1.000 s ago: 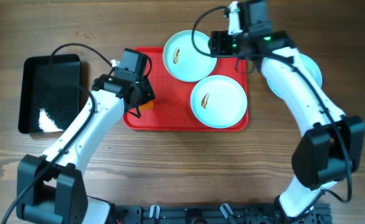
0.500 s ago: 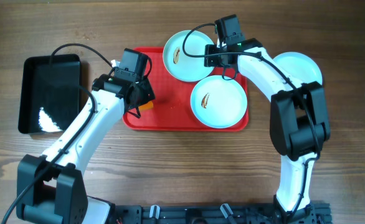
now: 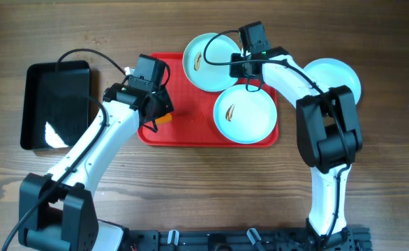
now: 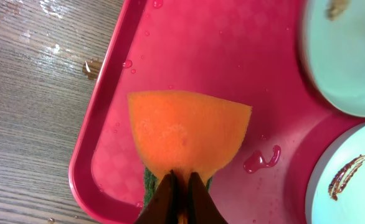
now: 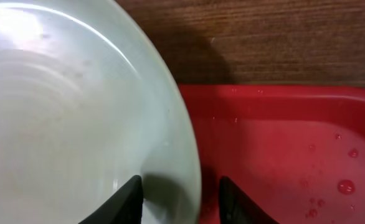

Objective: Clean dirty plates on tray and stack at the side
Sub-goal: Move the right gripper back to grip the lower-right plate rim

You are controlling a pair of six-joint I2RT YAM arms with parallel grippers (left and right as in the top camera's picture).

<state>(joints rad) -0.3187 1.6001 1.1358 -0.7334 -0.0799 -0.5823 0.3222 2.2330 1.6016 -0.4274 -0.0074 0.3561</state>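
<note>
The red tray [image 3: 190, 132] holds two plates, each with a brown-yellow smear: one at its back edge [image 3: 206, 64] and one at front right [image 3: 245, 115]. A third plate [image 3: 338, 75] lies on the table to the right, partly hidden by my right arm. My left gripper [image 3: 159, 113] is shut on an orange sponge [image 4: 185, 134] with a green underside, over the tray's left part [image 4: 232, 62]. My right gripper [image 5: 181, 199] is open, one finger on each side of the back plate's rim [image 5: 182, 143], at that plate's right edge [image 3: 242, 63].
A black glossy bin [image 3: 56, 104] stands on the table at far left. Water drops lie on the tray [image 4: 262, 160] and on the wood beside it [image 4: 89, 62]. The tray's right rim [image 5: 282, 93] borders bare wood.
My right arm has swung in from the right, and its gripper now sits at the back plate's right rim. The left arm and sponge have not moved.
</note>
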